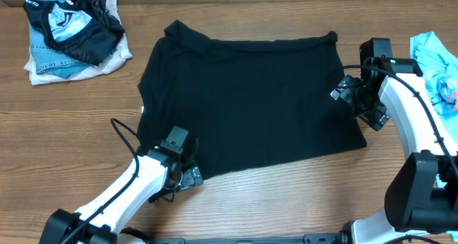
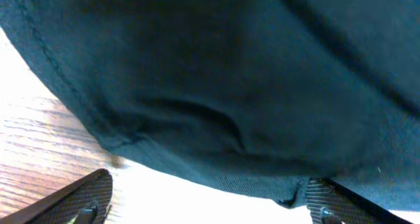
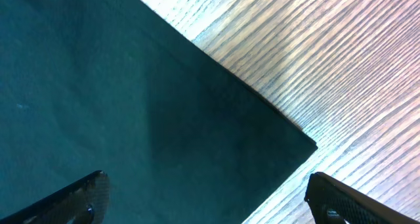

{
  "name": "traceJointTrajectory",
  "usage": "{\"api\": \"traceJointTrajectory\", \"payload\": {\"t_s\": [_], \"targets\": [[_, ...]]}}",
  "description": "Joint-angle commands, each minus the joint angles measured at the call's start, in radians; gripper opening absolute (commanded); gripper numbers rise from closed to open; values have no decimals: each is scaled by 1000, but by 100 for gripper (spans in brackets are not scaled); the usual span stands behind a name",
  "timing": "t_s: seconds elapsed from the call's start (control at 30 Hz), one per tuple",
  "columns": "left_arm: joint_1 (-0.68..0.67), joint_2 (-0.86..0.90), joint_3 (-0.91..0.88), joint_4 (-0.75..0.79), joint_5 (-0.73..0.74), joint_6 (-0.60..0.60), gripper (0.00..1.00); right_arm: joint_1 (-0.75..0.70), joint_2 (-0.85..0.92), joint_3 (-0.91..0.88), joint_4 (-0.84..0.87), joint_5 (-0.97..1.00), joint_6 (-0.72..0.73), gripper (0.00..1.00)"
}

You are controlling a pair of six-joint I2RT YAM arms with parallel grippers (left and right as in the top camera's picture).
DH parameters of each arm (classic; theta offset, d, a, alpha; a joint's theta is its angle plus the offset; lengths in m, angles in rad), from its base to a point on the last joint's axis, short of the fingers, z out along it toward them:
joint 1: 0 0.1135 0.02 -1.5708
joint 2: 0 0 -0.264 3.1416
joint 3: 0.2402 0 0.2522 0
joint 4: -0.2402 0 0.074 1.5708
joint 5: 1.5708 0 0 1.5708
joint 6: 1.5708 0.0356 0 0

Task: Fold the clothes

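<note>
The black T-shirt (image 1: pixel 243 101) of the clothes lies spread flat in the middle of the table. My left gripper (image 1: pixel 187 174) sits at its near left corner. In the left wrist view this gripper (image 2: pixel 210 207) is open, the shirt's hem (image 2: pixel 216 165) hangs just ahead, and the right fingertip (image 2: pixel 335 201) touches the fabric edge. My right gripper (image 1: pixel 358 102) hovers over the shirt's right edge. In the right wrist view it (image 3: pixel 210 204) is open, with a corner of the shirt (image 3: pixel 164 119) below and between the fingers.
A pile of other garments (image 1: pixel 71 36), black-patterned, denim and white, lies at the back left. A light blue garment (image 1: pixel 435 61) lies at the right edge behind the right arm. Bare wooden table (image 1: pixel 286 194) runs along the front.
</note>
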Motion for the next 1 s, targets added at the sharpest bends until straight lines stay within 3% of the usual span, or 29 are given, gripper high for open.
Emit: {"api": "traceJointTrajectory", "payload": {"t_s": [0.0,0.13,0.27,0.4,0.73,0.97], "targets": [[24,8,-8,3,10,-13,92,-5,11,-5,2,17,-3,100],[35,8,-8,2,10,-12,78,-5,11,-5,3,17,-3,100],[35,8,-8,2,11,-12,37,-5,11,-13,4,18,-3,100],[35,8,-6,-3,11,-12,4,-5,11,-41,3,18,6,100],[35,8,13,-11,6,6,4,-5,11,-145,71,-72,9,99],[35,8,13,-11,6,7,4,-5,11,-219,87,-97,55,83]]}}
